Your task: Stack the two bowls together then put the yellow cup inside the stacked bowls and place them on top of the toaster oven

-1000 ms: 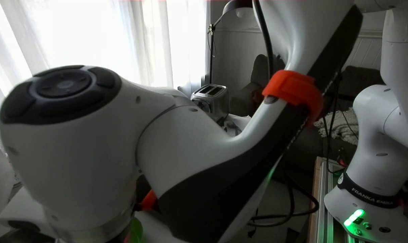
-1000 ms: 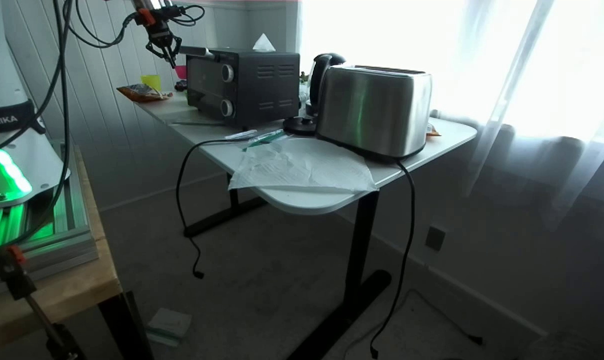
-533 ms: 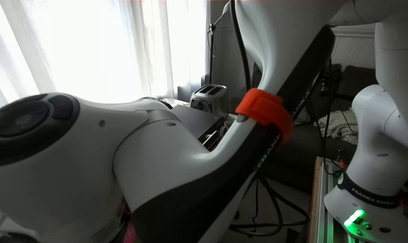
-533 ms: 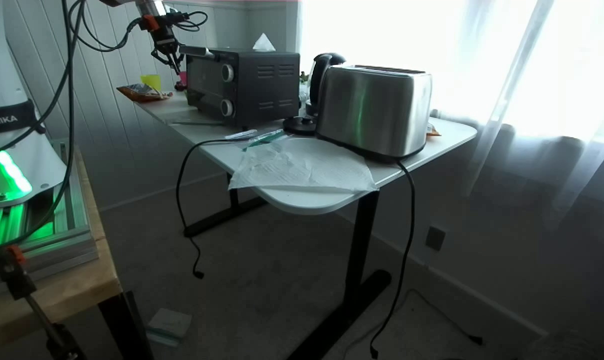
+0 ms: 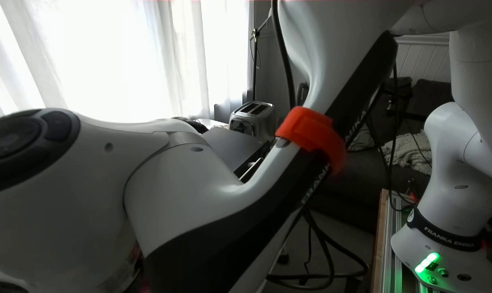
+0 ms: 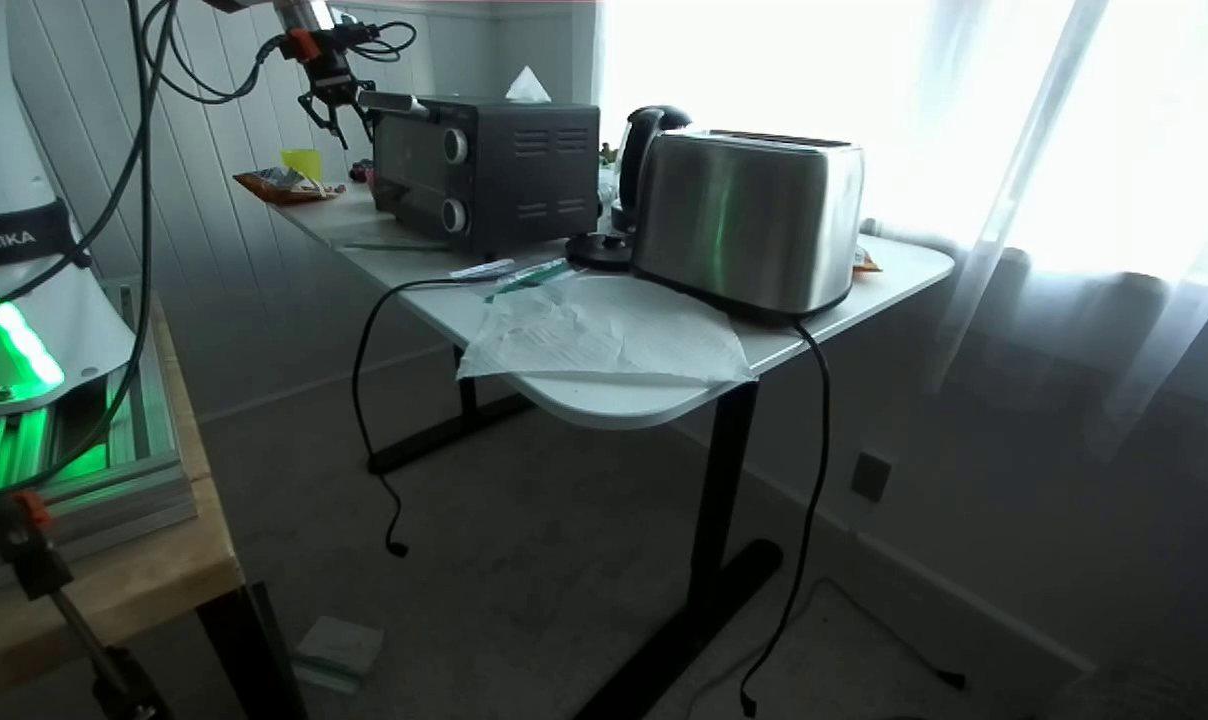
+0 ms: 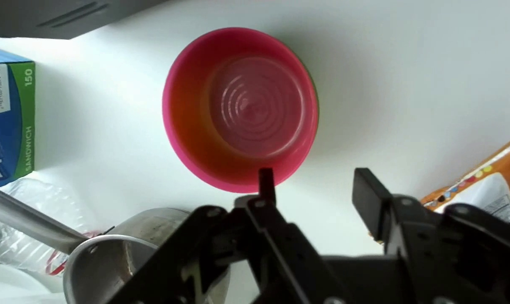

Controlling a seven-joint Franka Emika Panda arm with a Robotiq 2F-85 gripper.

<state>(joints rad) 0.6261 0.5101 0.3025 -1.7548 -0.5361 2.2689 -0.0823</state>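
A crinkled white sheet [image 6: 614, 335] hung over the near, robot-side corner of the white tabletop [image 6: 614, 408] in an exterior view, just beside a steel two-slot toaster [image 6: 749, 225] that stood in from the near edge. Behind the toaster rose a black-handled kettle [image 6: 642, 150]. Farther along the robot-side edge sat the black toaster oven [image 6: 534, 175]; in an exterior view the robot's arm [image 5: 197, 195] crossed in front of it. Past the oven, the wrist view looked down on the pink-red bowl [image 7: 255, 109], upright and well in from the robot-side edge, with a thin curve of the lime-green bowl [image 7: 318, 106] showing outside its rim. How deep one sat in the other could not be told. The gripper [image 7: 315, 179] hung over them with its two black fingers [image 7: 267, 185] spread wide apart; one finger crossed the pink-red rim in that view, though whether it touched was unclear. Toward the window-side edge stood a Ziploc sandwich-bag box [image 7: 10, 122], apart from the bowls. Toward the far end came crumpled clear plastic [image 7: 56, 207] and, near the bowls, a metal pot [image 7: 99, 270] with a long handle. An orange snack bag [image 6: 284, 186] lay at the robot-side edge toward the far corner, and just behind it in an exterior view showed the yellow cup [image 6: 304, 163], partly hidden by the bag.
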